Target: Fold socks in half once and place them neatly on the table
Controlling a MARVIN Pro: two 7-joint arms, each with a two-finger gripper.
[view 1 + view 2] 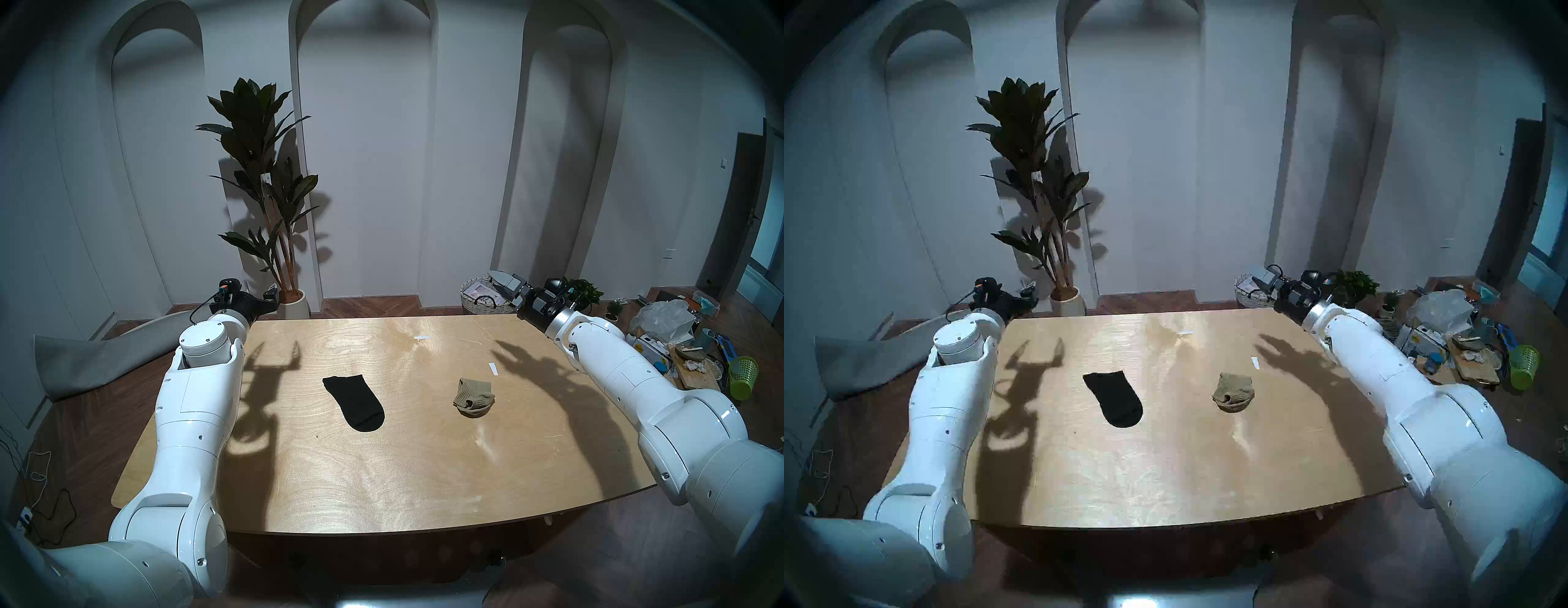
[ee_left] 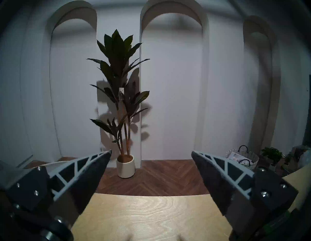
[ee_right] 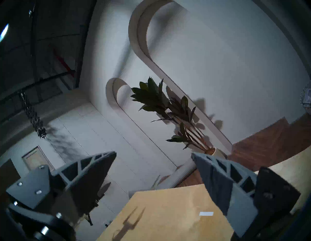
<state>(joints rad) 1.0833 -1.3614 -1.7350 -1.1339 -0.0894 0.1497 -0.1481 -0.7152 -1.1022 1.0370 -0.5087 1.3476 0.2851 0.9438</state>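
Note:
A black sock (image 1: 354, 401) (image 1: 1114, 398) lies flat on the light plywood table (image 1: 382, 475), left of centre. An olive-tan ribbed sock (image 1: 474, 397) (image 1: 1233, 391) lies bunched to its right. My left gripper (image 1: 261, 294) (image 2: 151, 151) is open and empty, raised over the table's far left corner, far from the black sock. My right gripper (image 1: 500, 279) (image 3: 154, 152) is open and empty, raised over the far right corner. Neither wrist view shows a sock.
Small white tape strips (image 1: 422, 337) (image 1: 493, 368) lie on the far half of the table. A potted plant (image 1: 271, 204) and a woven basket (image 1: 483, 297) stand on the floor behind it. Clutter and a green bin (image 1: 743, 375) sit at the right.

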